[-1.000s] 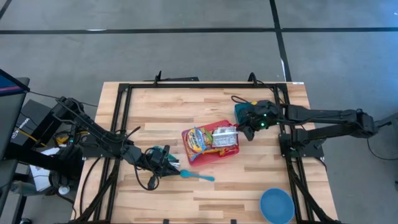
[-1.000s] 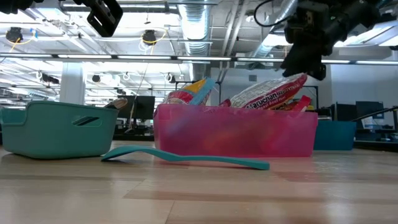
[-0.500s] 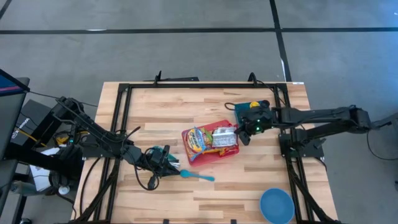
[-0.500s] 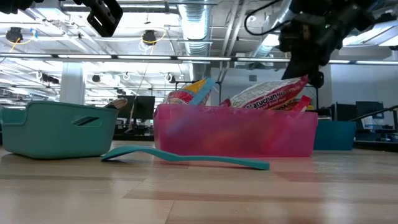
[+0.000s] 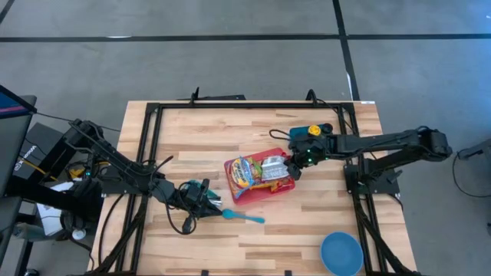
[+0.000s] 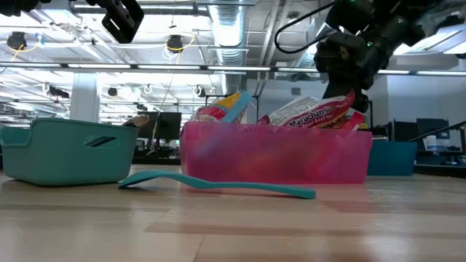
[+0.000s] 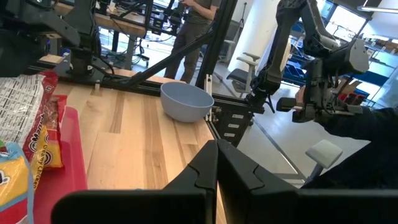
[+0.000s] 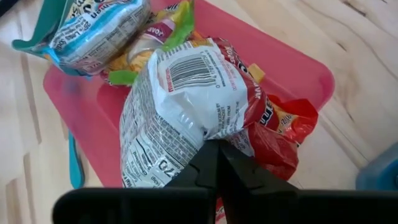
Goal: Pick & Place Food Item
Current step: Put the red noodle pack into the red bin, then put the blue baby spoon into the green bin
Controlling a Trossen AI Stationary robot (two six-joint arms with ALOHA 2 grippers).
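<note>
One crinkly ramen packet (image 8: 186, 106) pinched by right gripper (image 8: 214, 155).

Grey concrete floor (image 5: 230, 69) crossed by dark seams surrounds the wooden tabletop (image 5: 230, 130), which sits in a black metal frame (image 5: 149, 130). Overhead, exposed silver ductwork (image 6: 233, 33) and ceiling lamps (image 6: 175, 44). Beyond, a standing person (image 7: 194, 25), an office chair (image 7: 242, 65).

Blue bowl (image 5: 341, 254), teal spatula (image 5: 244, 217)
</note>
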